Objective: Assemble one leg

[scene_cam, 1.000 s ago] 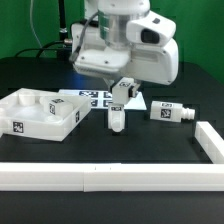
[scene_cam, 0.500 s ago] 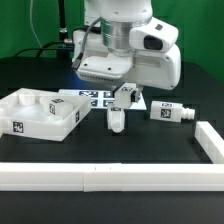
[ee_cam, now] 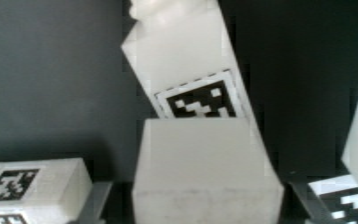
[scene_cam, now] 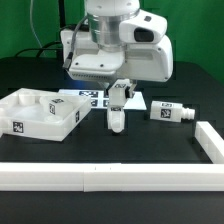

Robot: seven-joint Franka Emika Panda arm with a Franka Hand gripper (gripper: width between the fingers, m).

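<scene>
- Robot arm (scene_cam: pixel 118 45) was noted above the middle of the black table (scene_cam: pixel 40 75). The ground behind was hidden by its white bulk.
- White rail (scene_cam: pixel 100 176) was laid along the near edge and turned back at the exterior view's right.
- Large white panel (scene_cam: pixel 40 112) with raised rim was recorded at the exterior view's left, with a square tag on its near wall.
- Marker board (scene_cam: pixel 92 97) was seen flat behind, several tags on it, partly covered by the gripper and leg.
- Leg (scene_cam: pixel 116 112) was found mid-table, near the panel. Its long axis was flat on the table and toward the exterior camera, the rounded narrow end near and a tag on the top face.
- Second leg (scene_cam: pixel 170 113) was seen lying on its side, well apart at the exterior view's right, long axis across the view, tags on it.
- Gripper (scene_cam: pixel 119 88) was judged clamped on a separate white tagged block behind the leg.
- Only black-and-white square tags were recorded as markings; one tag (ee_cam: pixel 202 100) was seen close in the wrist view.
</scene>
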